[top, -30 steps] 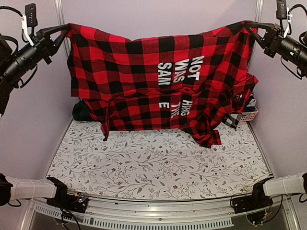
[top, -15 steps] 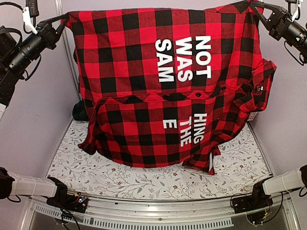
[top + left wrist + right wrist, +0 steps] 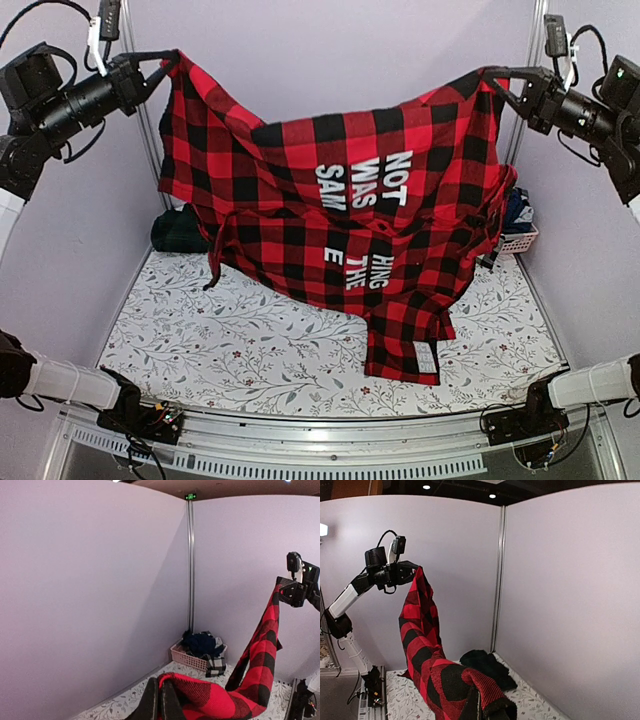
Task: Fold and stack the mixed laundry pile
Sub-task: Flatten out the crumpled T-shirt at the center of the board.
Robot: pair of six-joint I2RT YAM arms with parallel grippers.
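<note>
Flannel shirt (image 3: 340,210) hangs spread above table cloth (image 3: 250,350); left fingers (image 3: 155,57) & right fingers (image 3: 500,72) ea. clenched on top corner.

Black arms (image 3: 75,100); white lower links (image 3: 65,383); cables (image 3: 35,10); pointed left claw (image 3: 171,57)

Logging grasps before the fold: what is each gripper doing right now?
Left gripper: shut on a top corner of the red-and-black checked flannel shirt.
Right gripper: shut on the shirt's other top corner.
</note>
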